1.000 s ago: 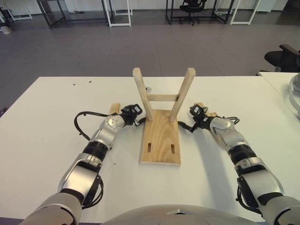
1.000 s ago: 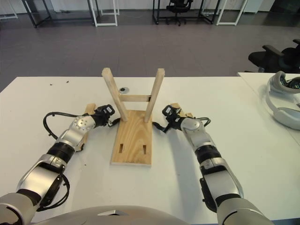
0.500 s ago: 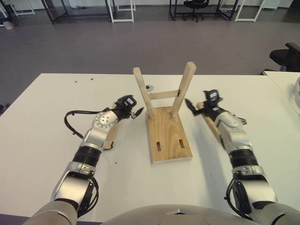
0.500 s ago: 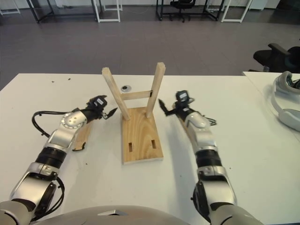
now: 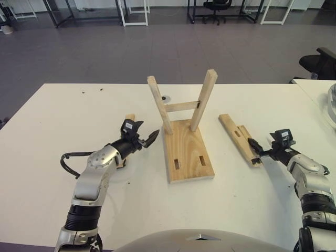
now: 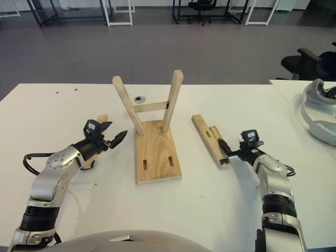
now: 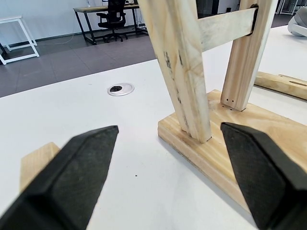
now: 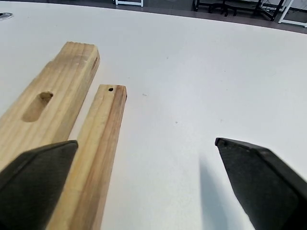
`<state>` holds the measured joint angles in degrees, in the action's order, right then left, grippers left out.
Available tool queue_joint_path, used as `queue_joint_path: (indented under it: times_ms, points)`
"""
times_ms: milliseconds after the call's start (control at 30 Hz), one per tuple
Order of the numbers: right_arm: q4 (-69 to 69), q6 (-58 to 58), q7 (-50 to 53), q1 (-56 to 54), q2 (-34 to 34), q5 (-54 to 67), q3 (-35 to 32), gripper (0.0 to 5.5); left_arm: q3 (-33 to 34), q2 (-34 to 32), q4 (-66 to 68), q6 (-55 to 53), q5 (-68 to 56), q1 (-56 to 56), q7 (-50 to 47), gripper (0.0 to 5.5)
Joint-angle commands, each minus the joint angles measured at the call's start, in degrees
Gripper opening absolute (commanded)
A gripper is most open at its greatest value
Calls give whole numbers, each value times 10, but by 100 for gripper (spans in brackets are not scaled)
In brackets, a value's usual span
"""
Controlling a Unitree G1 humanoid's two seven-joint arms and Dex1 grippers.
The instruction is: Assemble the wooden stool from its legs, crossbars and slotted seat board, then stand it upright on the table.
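Note:
The slotted seat board (image 5: 190, 153) lies flat mid-table. Two legs (image 5: 203, 100) stand in its far slots, splayed and joined by a crossbar (image 5: 181, 106). The two near slots are empty. A loose leg (image 5: 235, 135) and a thinner crossbar (image 5: 245, 137) lie side by side right of the board. My right gripper (image 5: 255, 148) is open at their near ends, the crossbar (image 8: 96, 143) and leg (image 8: 48, 100) just ahead of it. My left gripper (image 5: 148, 137) is open left of the board, pointing at the standing left leg (image 7: 184, 72). Another loose wooden piece (image 5: 129, 117) lies under my left wrist.
A round metal grommet (image 5: 166, 97) sits in the table behind the stool. A white headset (image 6: 317, 113) rests on the neighbouring table at the right. Bare white tabletop (image 5: 47, 136) spreads to the left and along the front. Office chairs and desk frames stand beyond the table.
Both arms have drawn back toward me. My right gripper went from beside the standing right leg to the near end of the loose pieces. My left gripper backed away from the left leg.

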<state>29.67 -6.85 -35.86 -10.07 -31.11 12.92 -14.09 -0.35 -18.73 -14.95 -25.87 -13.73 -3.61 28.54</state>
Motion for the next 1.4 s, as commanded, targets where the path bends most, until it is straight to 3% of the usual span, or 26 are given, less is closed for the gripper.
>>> queue_joint_path:
  times_ms: [33, 300, 867, 1067, 1200, 1300, 1333, 1400]
  points:
    - [0, 7, 1, 8, 5, -13, 16, 536, -6, -6, 1, -10, 3, -3, -3, 394]
    - [-39, -9, 18, 45, 37, -1, 17, 536, -15, -9, -8, -17, 3, -3, -3, 394]
    - [-21, -69, 1, 69, 22, -7, 47, 268, -22, 36, -64, -64, -40, -32, -29, 394]
    - [-8, -82, 15, 62, 26, -4, 44, 159, 21, 113, -115, -134, -178, -77, -64, 394]
    - [-15, -39, 70, 38, 25, -22, 30, 132, 55, 145, -111, -166, -248, -117, -102, 394]
    - [-90, 48, 186, -43, 26, -11, -48, 132, 96, 168, -106, -187, -334, -178, -136, 394]
    - [-140, 68, 202, -66, 25, -22, -46, 132, 110, 174, -104, -193, -369, -203, -148, 394]
    - [-272, 113, 187, -97, 34, -66, 24, 132, 148, 181, -85, -199, -453, -263, -185, 394]
